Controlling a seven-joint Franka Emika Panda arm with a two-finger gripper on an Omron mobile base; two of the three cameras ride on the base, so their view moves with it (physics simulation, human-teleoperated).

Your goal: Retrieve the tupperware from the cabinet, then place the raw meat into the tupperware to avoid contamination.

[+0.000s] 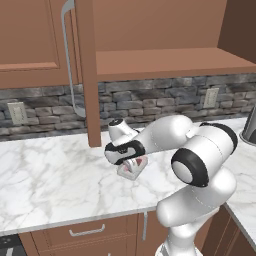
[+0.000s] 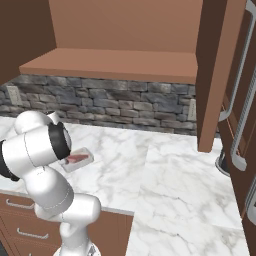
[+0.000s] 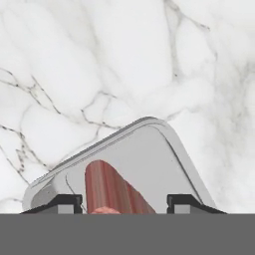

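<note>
The tupperware, a shallow translucent container with rounded corners, rests on the white marble counter. The raw meat, a red-pink slab, lies inside it. My gripper hangs right over the container and is open, with one fingertip on each side of the meat and a gap on the right. From the base views the tupperware shows just under my wrist, with the meat in it. The cabinet above stands open with a bare shelf, its door swung out edge-on.
A stone backsplash with outlets runs behind the counter. A dark appliance stands at the right end. The other open cabinet door hangs over the counter. Lower drawers sit below the front edge.
</note>
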